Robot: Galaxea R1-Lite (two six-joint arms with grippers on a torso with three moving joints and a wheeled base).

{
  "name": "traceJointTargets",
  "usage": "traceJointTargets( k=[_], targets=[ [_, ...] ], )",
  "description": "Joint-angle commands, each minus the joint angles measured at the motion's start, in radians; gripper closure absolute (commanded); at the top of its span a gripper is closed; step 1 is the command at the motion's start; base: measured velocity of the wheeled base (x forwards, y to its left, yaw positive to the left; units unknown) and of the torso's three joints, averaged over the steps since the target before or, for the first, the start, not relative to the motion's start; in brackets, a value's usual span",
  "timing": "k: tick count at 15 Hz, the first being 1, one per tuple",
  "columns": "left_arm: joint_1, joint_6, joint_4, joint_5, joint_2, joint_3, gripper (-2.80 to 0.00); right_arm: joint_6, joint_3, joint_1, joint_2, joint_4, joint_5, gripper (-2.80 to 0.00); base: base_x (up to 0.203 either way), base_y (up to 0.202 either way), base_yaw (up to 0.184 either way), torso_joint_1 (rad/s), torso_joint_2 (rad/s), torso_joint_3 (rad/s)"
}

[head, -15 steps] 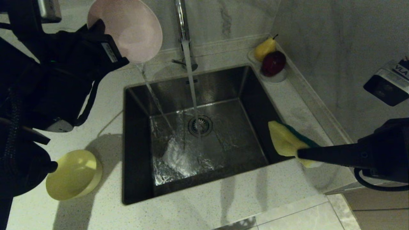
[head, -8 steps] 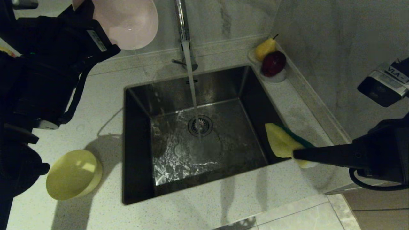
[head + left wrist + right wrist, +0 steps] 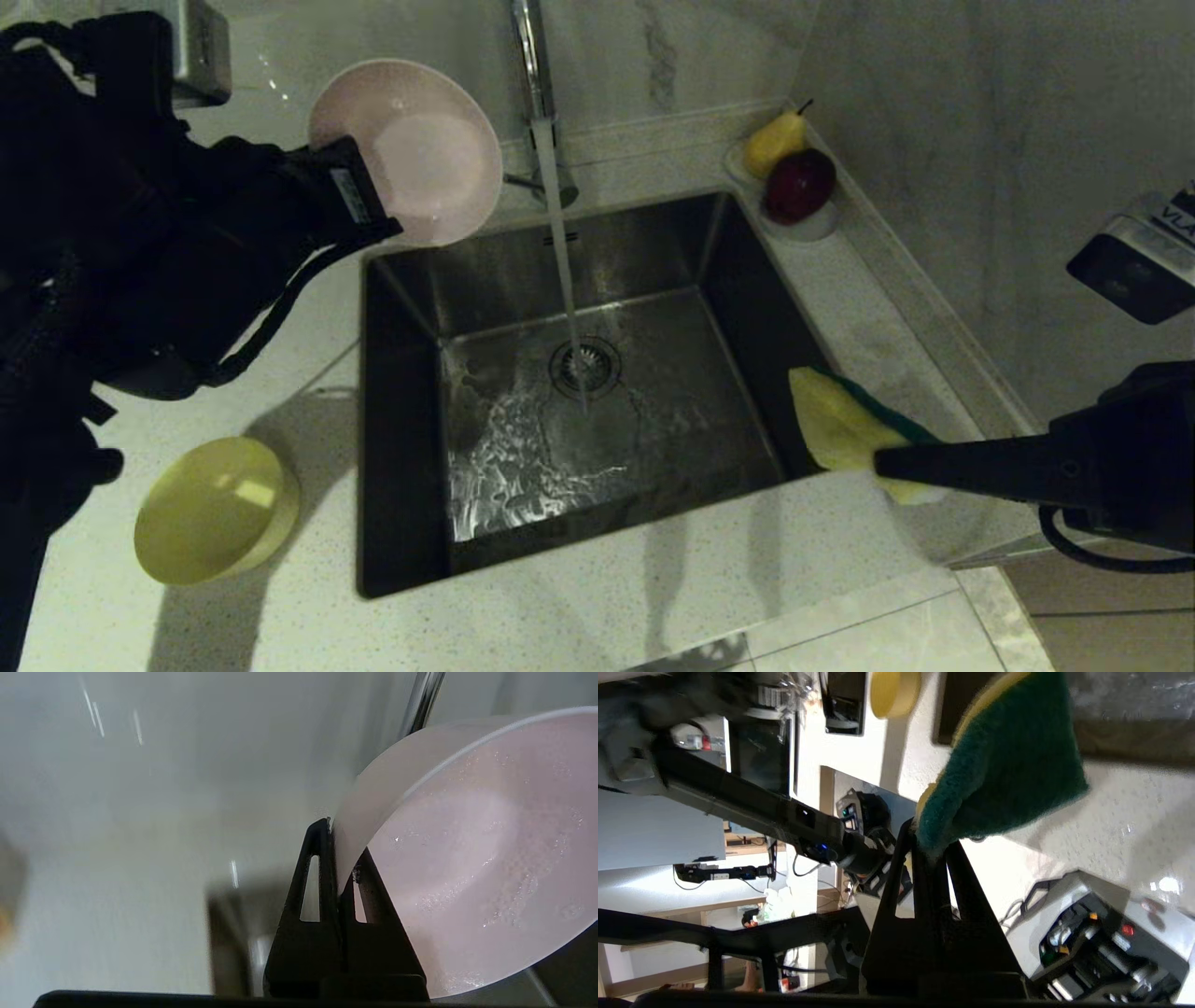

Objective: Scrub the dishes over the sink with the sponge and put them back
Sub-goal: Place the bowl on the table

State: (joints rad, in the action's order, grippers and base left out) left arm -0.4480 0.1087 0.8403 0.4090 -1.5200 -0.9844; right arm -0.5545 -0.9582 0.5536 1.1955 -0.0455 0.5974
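The sink (image 3: 579,392) sits centred in the counter (image 3: 653,579); a tap (image 3: 537,93) stands behind it, a fruit dish (image 3: 794,219) at its far right corner, one bowl (image 3: 215,509) on the counter to its left

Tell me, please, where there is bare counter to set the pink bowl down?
Bare counter runs along the sink's near edge, and between the yellow bowl and the sink. The far right corner is crowded by the fruit dish; the right gripper with the sponge crosses the right edge.
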Motion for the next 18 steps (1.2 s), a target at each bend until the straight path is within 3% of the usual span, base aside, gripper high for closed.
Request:
traceJointTargets(
  k=[1,4,5,7,11,14,18],
  targets=[
    [0.009,-0.170,-0.547,0.019,0.043,-0.165,0.00,-0.001,0.032,-0.028,-0.023,-0.001,0.005,0.00,0.000,0.000,0.000,0.000,0.00,0.000],
    [0.065,-0.463,-1.146,-0.022,0.052,-0.527,0.00,-0.001,0.049,-0.055,-0.042,-0.008,0.008,0.00,0.000,0.000,0.000,0.000,0.00,0.000],
    [0.114,-0.540,-1.295,-0.072,0.052,-0.631,0.00,-0.001,0.058,-0.054,-0.051,-0.009,0.008,0.00,0.000,0.000,0.000,0.000,0.00,0.000],
    [0.279,-0.655,-1.523,-0.157,0.051,-0.771,0.00,-0.002,0.067,-0.055,-0.073,-0.019,0.008,0.00,0.000,0.000,0.000,0.000,0.00,0.000],
    [0.579,-0.744,-1.667,-0.245,0.058,-0.818,0.00,-0.001,0.085,-0.055,-0.071,-0.022,0.004,0.00,0.000,0.000,0.000,0.000,0.00,0.000],
    [0.797,-0.775,-1.680,-0.386,0.039,-0.815,0.00,0.002,0.084,-0.057,-0.068,-0.022,0.004,0.00,0.000,0.000,0.000,0.000,0.00,0.000],
    [0.949,-0.829,-1.660,-0.431,-0.056,-0.714,0.00,0.004,0.085,-0.057,-0.068,-0.022,0.004,0.00,0.000,0.000,0.000,0.000,0.00,0.000]
  ],
)
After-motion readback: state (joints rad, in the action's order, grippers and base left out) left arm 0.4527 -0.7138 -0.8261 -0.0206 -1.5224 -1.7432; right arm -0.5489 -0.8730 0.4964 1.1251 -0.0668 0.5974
